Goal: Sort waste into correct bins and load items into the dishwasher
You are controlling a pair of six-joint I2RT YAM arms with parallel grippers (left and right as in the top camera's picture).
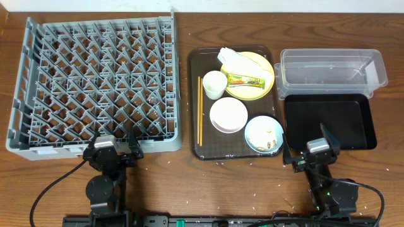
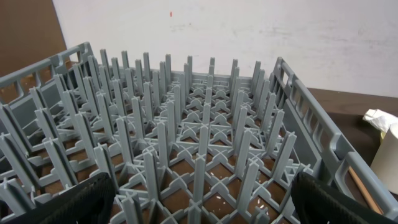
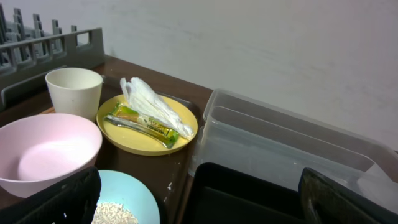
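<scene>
The grey dish rack (image 1: 38,75) fills the left of the table and the left wrist view (image 2: 199,137). A brown serving tray (image 1: 196,148) holds a yellow plate (image 1: 265,63) with a yellow-green wrapper (image 1: 245,80) and a white napkin (image 1: 232,58), a white cup (image 1: 214,84), a pale pink bowl (image 1: 228,115), a light blue bowl (image 1: 264,133) with rice scraps, and chopsticks (image 1: 200,110). The clear tub (image 1: 331,69) and black tray (image 1: 328,120) lie to the right. My left gripper (image 1: 113,146) is open at the rack's front edge. My right gripper (image 1: 306,151) is open, empty, at the black tray's near left corner.
White specks lie scattered on the wooden table in front of the rack and the brown tray. A white wall runs along the table's far edge. In the right wrist view the plate (image 3: 149,127), cup (image 3: 73,92), pale pink bowl (image 3: 46,155) and tub (image 3: 286,149) show ahead.
</scene>
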